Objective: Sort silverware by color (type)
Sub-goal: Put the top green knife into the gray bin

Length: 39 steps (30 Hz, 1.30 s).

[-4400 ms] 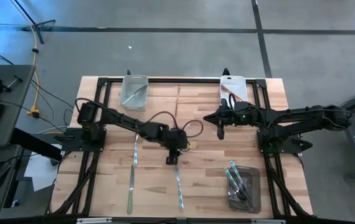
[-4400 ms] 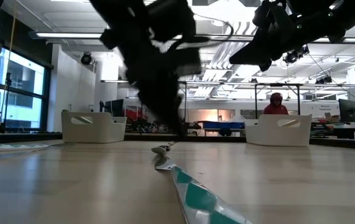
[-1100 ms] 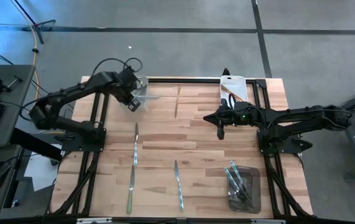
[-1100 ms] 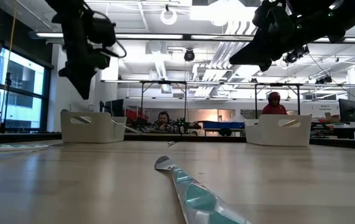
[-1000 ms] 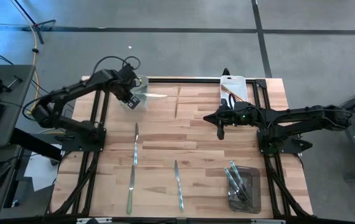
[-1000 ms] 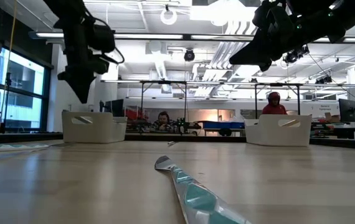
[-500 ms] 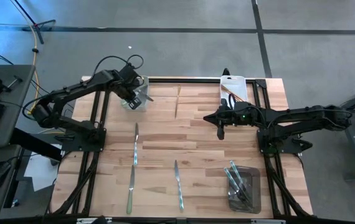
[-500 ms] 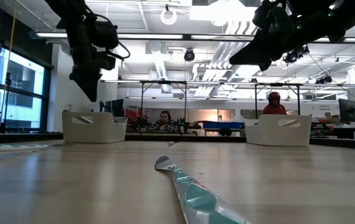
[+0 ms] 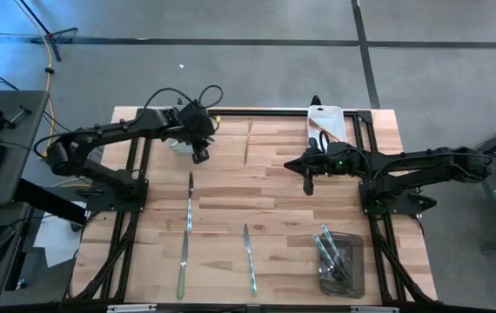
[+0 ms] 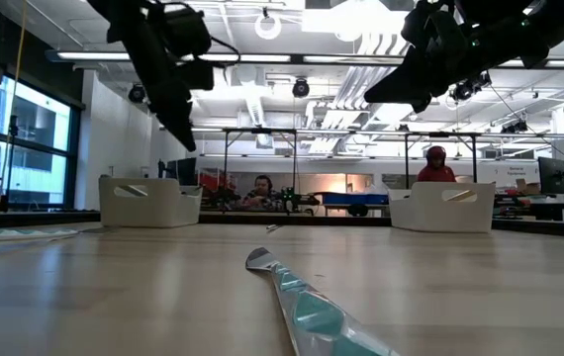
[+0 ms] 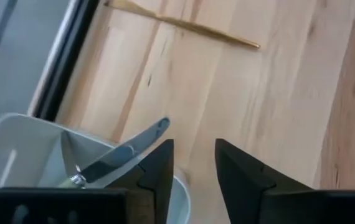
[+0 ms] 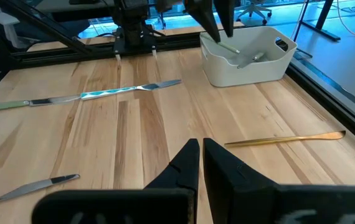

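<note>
**Left arm over the far-left bin, silver piece lying inside**

The left gripper (image 9: 199, 155) hangs near the far-left corner of the wooden table (image 9: 274, 200), just beside the white bin (image 11: 22, 155). Its fingers (image 11: 159, 171) stand apart with nothing between them. A silver knife (image 11: 118, 152) lies in that bin, its tip poking up over the rim. The step looks like a drop-off that is just done. To finish it well, the arm should lift straight up clear of the rim so it does not catch the protruding tip, then head for the next loose piece.

The right gripper (image 9: 307, 184) waits above the middle of the table, on the right side, its fingers pressed together and holding nothing.

Containers: the far-left white bin holds at least two silver pieces (image 12: 243, 55), seen leaning inside it in the right wrist view. A second white bin (image 9: 326, 122) at the far right holds something bronze-coloured, too small to name. A clear tray (image 9: 341, 263) near the front right holds several blue-green pieces.

Still loose on the table: a gold piece (image 9: 249, 142) between the two far bins, a blue-green knife (image 9: 189, 202) left of centre, a silver piece (image 9: 182, 264) in front of it, and a blue-green piece (image 9: 249, 257) near the front middle.
</note>
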### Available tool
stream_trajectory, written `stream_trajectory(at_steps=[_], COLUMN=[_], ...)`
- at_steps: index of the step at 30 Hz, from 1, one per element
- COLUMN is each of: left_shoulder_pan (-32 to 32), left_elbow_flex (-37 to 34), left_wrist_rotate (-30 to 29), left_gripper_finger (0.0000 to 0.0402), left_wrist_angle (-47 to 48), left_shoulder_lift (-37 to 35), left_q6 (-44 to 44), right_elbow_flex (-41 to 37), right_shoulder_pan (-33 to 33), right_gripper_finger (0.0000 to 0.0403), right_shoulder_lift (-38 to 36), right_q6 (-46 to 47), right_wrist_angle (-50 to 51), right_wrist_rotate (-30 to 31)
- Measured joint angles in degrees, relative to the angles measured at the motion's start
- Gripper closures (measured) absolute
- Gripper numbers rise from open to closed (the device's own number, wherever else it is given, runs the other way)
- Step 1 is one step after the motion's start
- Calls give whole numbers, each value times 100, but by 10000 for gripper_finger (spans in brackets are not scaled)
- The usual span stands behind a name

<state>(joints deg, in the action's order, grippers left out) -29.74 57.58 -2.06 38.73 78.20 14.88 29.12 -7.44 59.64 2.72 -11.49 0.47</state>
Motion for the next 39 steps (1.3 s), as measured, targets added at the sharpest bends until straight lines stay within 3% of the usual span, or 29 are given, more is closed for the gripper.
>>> stream_trajectory(at_steps=[5,15,22,26,33,39], left_shoulder_pan=[55,830,1258,1305,1305,1305], left_elbow_flex=[0,0,0,0,-2,-2], left_wrist_rotate=[-618,-2014,-3561,-3898,-4584,-4756], left_gripper_finger=[283,242,223,223,248,320], left_wrist_angle=[21,-563,-782,-896,-1006,-1035], left_shoulder_lift=[451,1284,1759,2038,2258,2147], left_q6=[-257,-263,-431,-617,-850,-825], right_elbow_flex=[0,0,0,0,0,0], right_shoulder_pan=[1,0,1,2,0,0], right_gripper_finger=[396,396,396,396,396,396], right_shoulder_lift=[0,0,0,0,0,-2], right_q6=[-2,-15,-16,-17,-17,-17], right_wrist_angle=[2,6,15,34,50,48], right_wrist_rotate=[-2,-2,-1,-2,0,0])
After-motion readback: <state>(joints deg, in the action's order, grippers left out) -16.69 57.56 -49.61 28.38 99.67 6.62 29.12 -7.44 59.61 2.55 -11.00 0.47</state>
